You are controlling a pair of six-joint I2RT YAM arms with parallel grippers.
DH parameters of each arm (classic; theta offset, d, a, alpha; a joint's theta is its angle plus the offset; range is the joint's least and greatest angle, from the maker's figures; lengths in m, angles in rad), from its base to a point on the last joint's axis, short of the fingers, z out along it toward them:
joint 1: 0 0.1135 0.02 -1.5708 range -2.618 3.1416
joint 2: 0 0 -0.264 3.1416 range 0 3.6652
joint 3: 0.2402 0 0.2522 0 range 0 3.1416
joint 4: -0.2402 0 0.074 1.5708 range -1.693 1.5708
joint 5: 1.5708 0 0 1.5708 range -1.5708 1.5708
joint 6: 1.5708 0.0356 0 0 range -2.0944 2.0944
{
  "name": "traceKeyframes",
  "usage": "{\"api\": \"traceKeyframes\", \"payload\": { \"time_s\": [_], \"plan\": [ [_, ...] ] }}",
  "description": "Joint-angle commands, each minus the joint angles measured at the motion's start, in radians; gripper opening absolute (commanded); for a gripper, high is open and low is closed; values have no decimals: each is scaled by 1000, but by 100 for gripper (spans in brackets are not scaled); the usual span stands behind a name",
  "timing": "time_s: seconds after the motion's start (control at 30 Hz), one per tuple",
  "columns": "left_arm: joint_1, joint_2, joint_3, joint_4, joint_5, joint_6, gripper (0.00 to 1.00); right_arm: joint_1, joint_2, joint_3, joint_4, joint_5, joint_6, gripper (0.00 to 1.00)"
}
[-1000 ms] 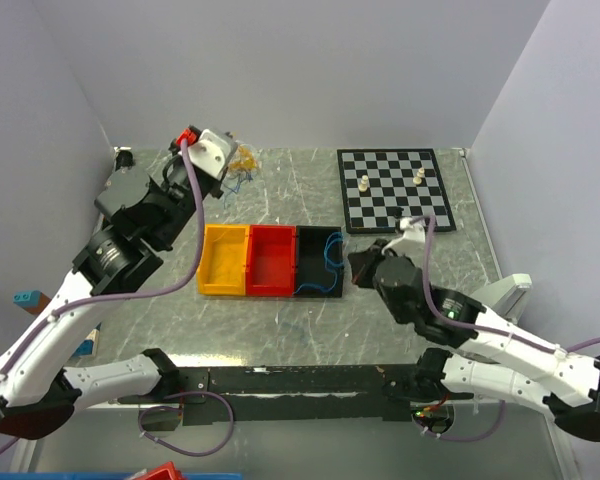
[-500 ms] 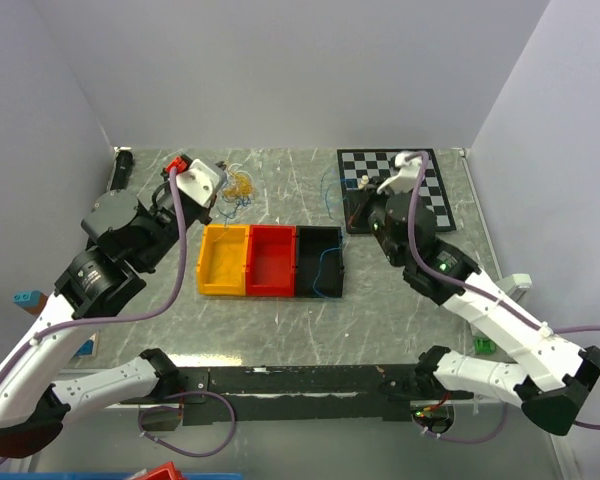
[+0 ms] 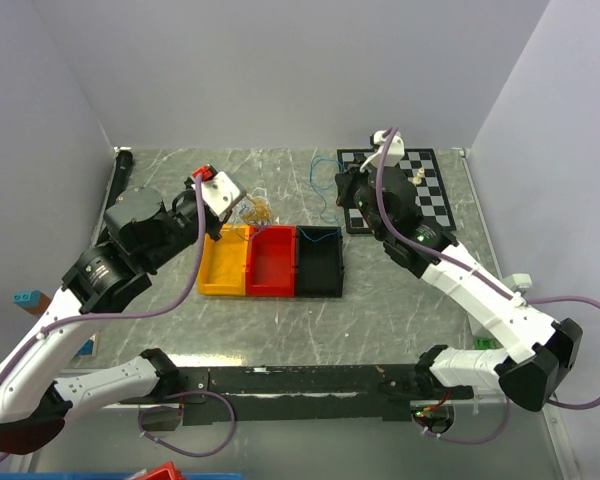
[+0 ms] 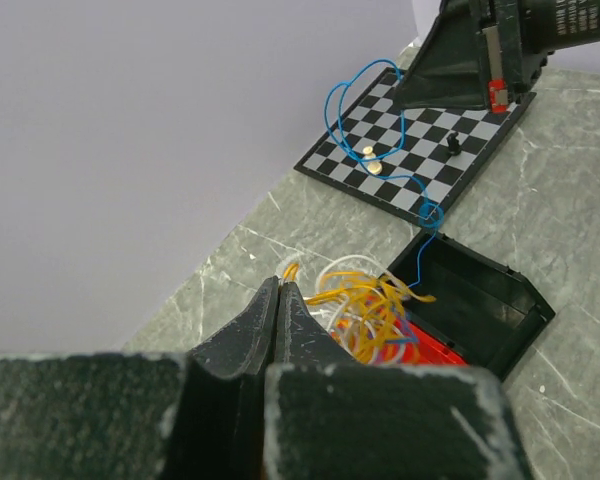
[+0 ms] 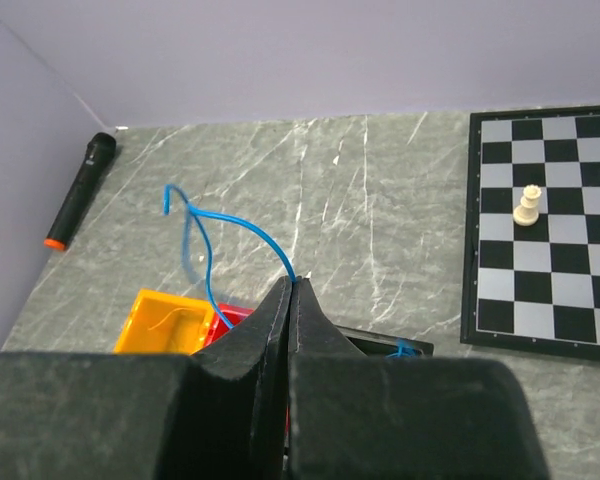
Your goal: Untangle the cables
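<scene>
The cables are split between both grippers. My left gripper (image 4: 280, 286) is shut on a yellow-orange strand of a curly yellow, white and blue clump (image 4: 375, 315) that hangs over the red bin (image 3: 272, 262). In the top view that clump (image 3: 257, 210) sits just right of the left gripper (image 3: 242, 207). My right gripper (image 5: 292, 281) is shut on a single blue cable (image 5: 230, 222). That blue cable (image 4: 365, 125) loops in the air from the right gripper (image 3: 335, 190) down into the black bin (image 3: 318, 262).
Yellow bin (image 3: 223, 262), red bin and black bin stand side by side mid-table; a thin yellow wire lies in the yellow bin (image 5: 170, 320). A chessboard (image 3: 425, 195) with a few pieces lies back right. A black microphone (image 5: 80, 188) lies by the left wall.
The left gripper carried the clump from the back of the table forward over the bins. The right gripper rose from the black bin toward the chessboard, drawing the blue cable up.
</scene>
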Motion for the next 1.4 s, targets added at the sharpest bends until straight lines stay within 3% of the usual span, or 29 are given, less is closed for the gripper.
{"api": "traceKeyframes", "payload": {
  "time_s": [0.0, 0.33, 0.67, 1.17, 1.37],
  "plan": [
    [2, -20, 34, 9, 28, -18, 1, -5, 0, 22, 35, 8, -35, 0],
    [2, -20, 54, 9, 28, 2, 1, -6, 18, -109, -30, -35, 55, 0],
    [1, -9, 76, 7, 28, 0, 1, 5, 153, -215, -59, -121, 160, 0],
    [-1, 0, 88, 4, 28, 0, 1, 29, 429, -101, -258, -28, 400, 0],
    [-1, 3, 85, 5, 45, 0, 1, 34, 428, -101, -291, 12, 437, 0]
  ]
}}
